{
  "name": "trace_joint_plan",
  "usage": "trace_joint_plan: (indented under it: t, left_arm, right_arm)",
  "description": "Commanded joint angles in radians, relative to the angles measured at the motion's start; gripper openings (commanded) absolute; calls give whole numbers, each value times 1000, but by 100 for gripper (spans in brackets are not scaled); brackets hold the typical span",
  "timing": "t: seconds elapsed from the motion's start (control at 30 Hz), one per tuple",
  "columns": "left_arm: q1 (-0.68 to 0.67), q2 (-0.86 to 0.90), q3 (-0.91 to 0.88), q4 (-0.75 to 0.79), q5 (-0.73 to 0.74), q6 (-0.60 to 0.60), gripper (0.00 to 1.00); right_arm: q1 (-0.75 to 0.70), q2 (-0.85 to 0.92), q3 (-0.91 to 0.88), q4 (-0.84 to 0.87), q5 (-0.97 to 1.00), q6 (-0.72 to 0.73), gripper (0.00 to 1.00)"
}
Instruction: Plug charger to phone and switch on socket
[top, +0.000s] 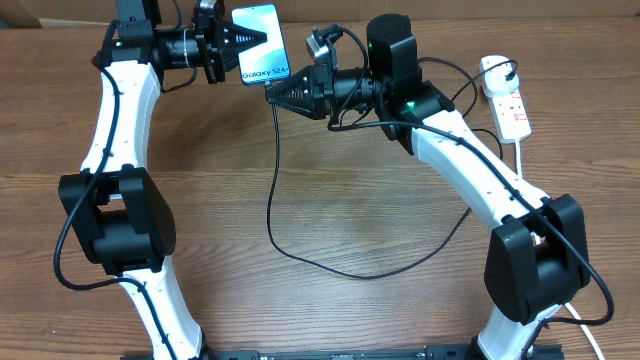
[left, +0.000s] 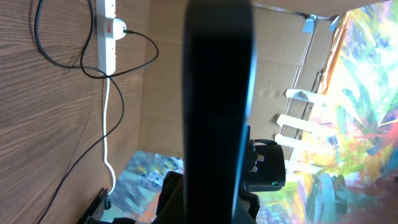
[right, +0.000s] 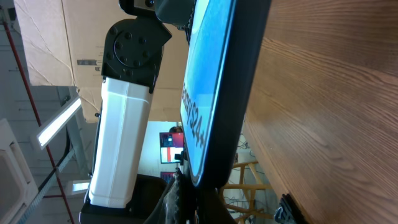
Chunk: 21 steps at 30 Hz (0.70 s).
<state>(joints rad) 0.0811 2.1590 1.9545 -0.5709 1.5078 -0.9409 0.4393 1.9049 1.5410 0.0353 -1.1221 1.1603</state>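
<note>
The phone is held above the table's far edge, screen up, by my left gripper, which is shut on its side. In the left wrist view its dark edge fills the middle, between my jaws. My right gripper is shut on the charger's connector tip, pressed against the phone's "Galaxy S24+" end. The tip itself is hidden between the fingers. The black charger cable hangs down, loops over the table and runs to its plug in the white socket.
The socket lies at the far right of the wooden table, and its thick white cord trails toward the front. In the left wrist view the socket shows a red switch next to the plug. Cardboard panels stand behind the table.
</note>
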Motion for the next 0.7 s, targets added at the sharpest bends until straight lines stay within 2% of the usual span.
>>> trace_joint_plan:
  t: [0.0, 0.67]
  left_arm:
    - [5, -7, 10, 4, 56, 2, 4]
    - [5, -8, 10, 4, 73, 2, 4]
  right_arm:
    - [3, 5, 14, 8, 7, 6, 4]
    - [-10, 5, 14, 5, 30, -1, 4]
